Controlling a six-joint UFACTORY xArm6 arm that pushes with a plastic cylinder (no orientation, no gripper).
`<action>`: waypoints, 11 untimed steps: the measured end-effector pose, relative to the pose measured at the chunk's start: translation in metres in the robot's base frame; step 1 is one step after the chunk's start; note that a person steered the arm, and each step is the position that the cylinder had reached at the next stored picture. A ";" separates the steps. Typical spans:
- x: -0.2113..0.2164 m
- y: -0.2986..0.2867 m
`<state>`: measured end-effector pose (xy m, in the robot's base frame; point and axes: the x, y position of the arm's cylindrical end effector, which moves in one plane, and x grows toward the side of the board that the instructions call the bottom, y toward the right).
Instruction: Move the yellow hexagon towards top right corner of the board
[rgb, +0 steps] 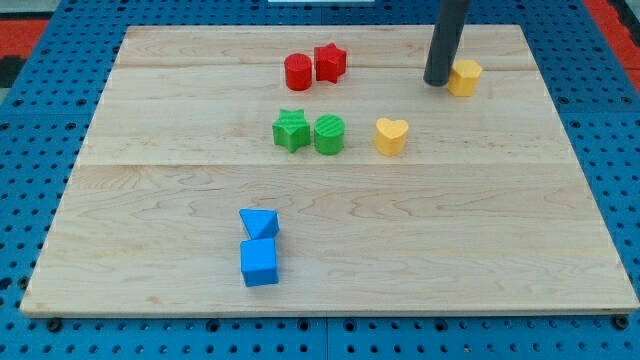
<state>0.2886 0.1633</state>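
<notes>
The yellow hexagon (465, 76) sits on the wooden board (330, 240) near the view's top right. My tip (438, 81) rests on the board right against the hexagon's left side. The dark rod rises from the tip to the view's top edge. A yellow heart (391, 136) lies lower and to the left of the hexagon, apart from the tip.
A red cylinder (298, 72) and a red star (330, 62) touch near the top middle. A green star (291, 130) and a green cylinder (329, 134) sit side by side at mid-board. A blue triangular block (260, 224) and a blue cube (259, 262) lie at lower left.
</notes>
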 end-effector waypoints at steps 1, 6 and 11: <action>0.007 -0.014; -0.033 0.048; -0.026 0.042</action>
